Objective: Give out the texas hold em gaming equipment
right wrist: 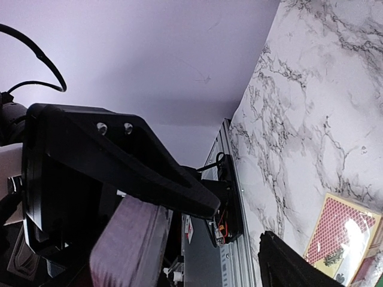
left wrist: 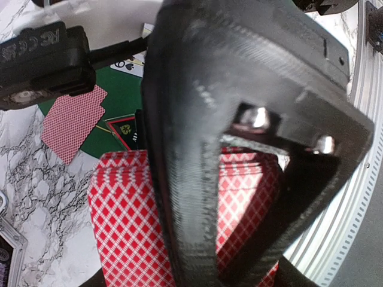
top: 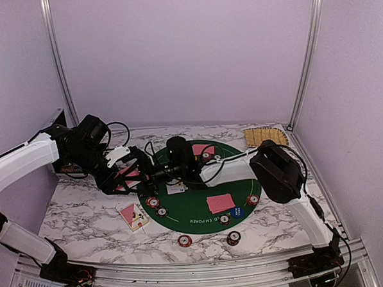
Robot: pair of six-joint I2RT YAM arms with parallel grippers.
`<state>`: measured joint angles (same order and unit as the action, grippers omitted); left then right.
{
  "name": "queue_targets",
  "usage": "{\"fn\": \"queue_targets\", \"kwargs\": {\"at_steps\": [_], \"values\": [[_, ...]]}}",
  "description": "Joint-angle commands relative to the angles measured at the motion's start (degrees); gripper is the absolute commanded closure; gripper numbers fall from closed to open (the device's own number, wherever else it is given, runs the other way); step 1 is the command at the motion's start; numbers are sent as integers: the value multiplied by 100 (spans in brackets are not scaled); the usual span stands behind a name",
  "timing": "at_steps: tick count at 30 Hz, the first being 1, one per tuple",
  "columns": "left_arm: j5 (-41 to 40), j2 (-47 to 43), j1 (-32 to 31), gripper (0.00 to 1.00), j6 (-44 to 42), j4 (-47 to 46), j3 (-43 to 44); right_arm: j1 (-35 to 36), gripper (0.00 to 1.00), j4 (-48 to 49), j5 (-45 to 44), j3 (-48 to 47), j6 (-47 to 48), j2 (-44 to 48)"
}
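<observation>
My left gripper is shut on a deck of red-backed playing cards, held just off the left rim of the green mat. The left wrist view shows the deck clamped between the black fingers. My right gripper reaches across the mat to the deck and stands open. In its wrist view the deck's edge lies under the upper finger, apart from the lower one. Single red-backed cards lie on the mat. Chip stacks sit by its rim.
A card box lies on the marble left of the mat, also in the right wrist view as a box. Two chip stacks stand in front of the mat. A blue button rests on the mat. A straw tray is back right.
</observation>
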<state>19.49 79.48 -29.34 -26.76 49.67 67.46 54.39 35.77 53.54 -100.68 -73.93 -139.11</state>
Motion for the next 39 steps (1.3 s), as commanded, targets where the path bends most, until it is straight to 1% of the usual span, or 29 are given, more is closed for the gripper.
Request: {"fn": "queue_targets", "kwargs": {"at_steps": [1, 4, 6, 14, 20, 26, 37, 39], "values": [[99, 20, 16, 100, -22, 60, 147, 28, 24, -180, 117, -294, 37, -125], [89, 9, 16, 100, -20, 60, 135, -25, 30, -358, 114, -339, 131, -98], [87, 7, 16, 100, -26, 60, 135, -84, 33, -445, 64, -257, 190, -28], [106, 22, 14, 100, -33, 60, 162, -281, 38, -1234, -91, -63, 806, 333], [87, 4, 16, 100, -31, 60, 136, -409, 50, -1159, -107, 269, 862, 621], [77, -1, 16, 100, -20, 56, 127, -431, 59, -1137, -65, 324, 882, 742], [32, 2, 13, 100, -49, 60, 53, -506, 82, -877, -37, 654, 765, 1104], [29, 9, 15, 100, -57, 60, 48, -521, 84, -814, -50, 717, 741, 1166]]}}
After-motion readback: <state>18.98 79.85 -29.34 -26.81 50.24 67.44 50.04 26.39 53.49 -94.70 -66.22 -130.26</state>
